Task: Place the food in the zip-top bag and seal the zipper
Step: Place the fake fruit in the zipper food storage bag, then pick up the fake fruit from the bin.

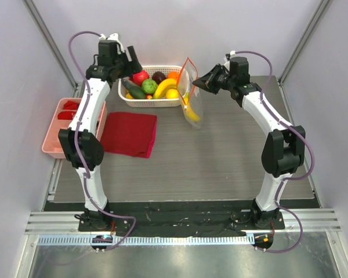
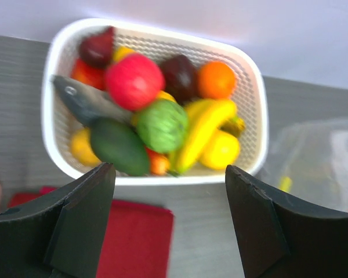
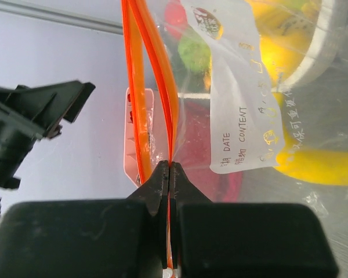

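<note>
The left gripper (image 2: 169, 174) hangs over the white basket (image 2: 256, 104) with its two jaws spread wide, holding nothing. The food (image 1: 162, 88) in the basket includes one red apple (image 2: 133, 81), one orange (image 2: 217, 80), one green round piece (image 2: 161, 124), two dark purple pieces (image 2: 180, 74) and one banana (image 2: 206, 130). Just right of the basket, the right gripper (image 3: 169, 168) is clenched on the zipper (image 3: 162, 81) of the single zip-top bag (image 1: 192, 98). The bag holds one yellow piece (image 1: 192, 114). One red cloth (image 1: 129, 133) lies nearer the arms than the basket.

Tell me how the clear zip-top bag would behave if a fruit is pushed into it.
Probably floppy: the zip-top bag is held up only at its zipper by the right end effector. Its crinkled film looks thin, so it would likely swing or buckle under a push. The banana inside may steady its bottom.
</note>
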Controlling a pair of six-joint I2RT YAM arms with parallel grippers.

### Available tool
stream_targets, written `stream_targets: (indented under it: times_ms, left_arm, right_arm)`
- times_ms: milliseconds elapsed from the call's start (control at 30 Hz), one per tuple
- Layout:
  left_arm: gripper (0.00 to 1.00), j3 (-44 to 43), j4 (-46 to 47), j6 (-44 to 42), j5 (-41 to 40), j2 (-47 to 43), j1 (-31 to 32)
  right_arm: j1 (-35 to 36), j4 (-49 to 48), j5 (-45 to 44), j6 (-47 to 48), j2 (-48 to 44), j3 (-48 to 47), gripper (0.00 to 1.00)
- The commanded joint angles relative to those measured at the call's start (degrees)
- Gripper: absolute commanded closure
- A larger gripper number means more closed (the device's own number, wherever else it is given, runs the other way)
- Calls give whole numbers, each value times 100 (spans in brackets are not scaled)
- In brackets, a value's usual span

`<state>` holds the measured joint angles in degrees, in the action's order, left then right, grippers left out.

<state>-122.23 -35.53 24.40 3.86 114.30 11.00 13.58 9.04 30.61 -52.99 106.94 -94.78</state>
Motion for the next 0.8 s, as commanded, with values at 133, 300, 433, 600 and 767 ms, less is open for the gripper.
stream_targets:
  times_ms: [133,300,433,600,767]
  left_arm:
    - [22,-398,600,-358,3,900,-309]
    - [23,-231,503,266,-788,1155,-318]
    - [23,-196,476,740,-869,1323,-318]
    - [23,-108,389,996,-1062,1454,-327]
    - [24,-55,406,1303,-827,1630,-371]
  right_arm:
    - [-40,80,-257,429,-279,-13,99]
    - [-75,212,-363,623,-287,-40,99]
    - [-110,239,-398,843,-252,-101,99]
    - [-172,291,-407,905,-191,-225,99]
    - [-181,300,-416,940,-156,-278,99]
